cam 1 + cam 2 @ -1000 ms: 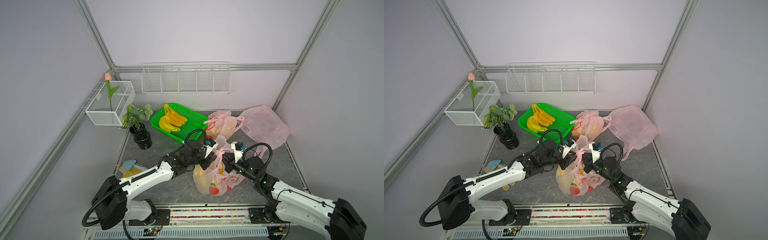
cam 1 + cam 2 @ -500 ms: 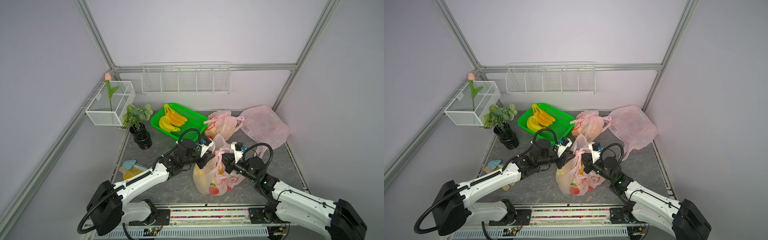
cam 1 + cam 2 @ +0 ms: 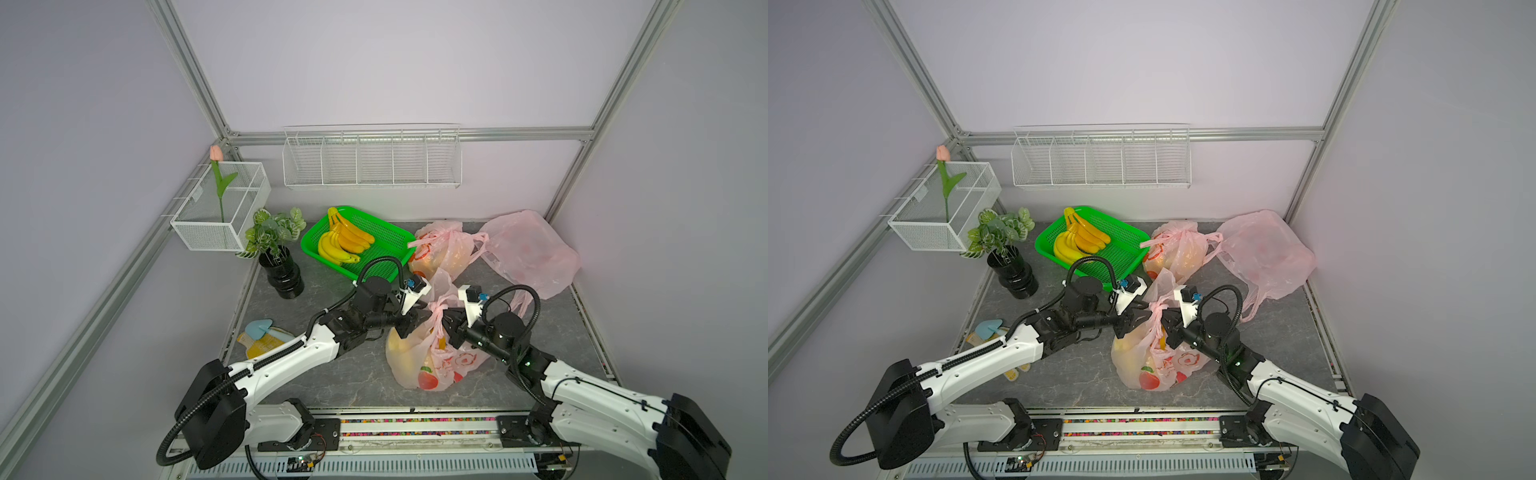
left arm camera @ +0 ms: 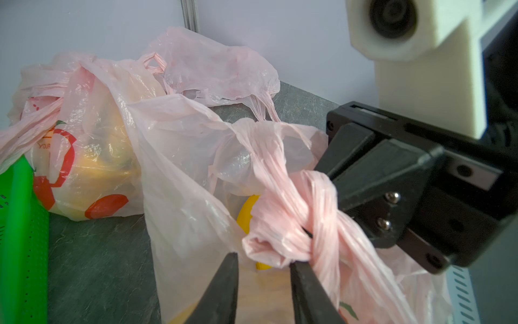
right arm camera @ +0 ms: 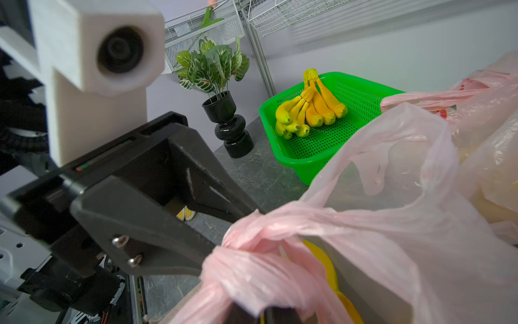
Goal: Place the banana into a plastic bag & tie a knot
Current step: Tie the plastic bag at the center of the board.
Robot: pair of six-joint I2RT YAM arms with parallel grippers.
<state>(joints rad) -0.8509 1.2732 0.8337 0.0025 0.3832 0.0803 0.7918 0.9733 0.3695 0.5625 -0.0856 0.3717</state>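
At the back left, the spare bananas [image 3: 345, 245] lie in the green basket [image 3: 309, 245], well apart from my work. My left arm has drawn back a little toward its own side over the last second. My left claw [image 4: 263, 258] now stands part open. Its tips bracket the loose loop end of the knot [image 4: 308, 218] without pinching it, and one finger rests against the twisted plastic. It has hold of nothing that I can see.

Between my two claws the bag [image 3: 415, 361] sits on the tabletop [image 3: 332, 374]. The banana [image 4: 248, 207] is already inside, its yellow showing through the gap under the crossed handles. After that pull-back the handles are wound into a tight, ropey twist rather than lying slack, so I judge the first tie made and snug.

My right claw [image 4: 325, 175] has stayed shut and has barely moved. It is clamped on the handle [image 4: 274, 151] just where that runs into the twist. Farther right and behind, a tied bag [image 3: 440, 253] and an empty bag [image 3: 528, 253] play no part.

What remains, I think, is a firmer tug or a second crossing. If I let go now, the slick plastic could unwind.
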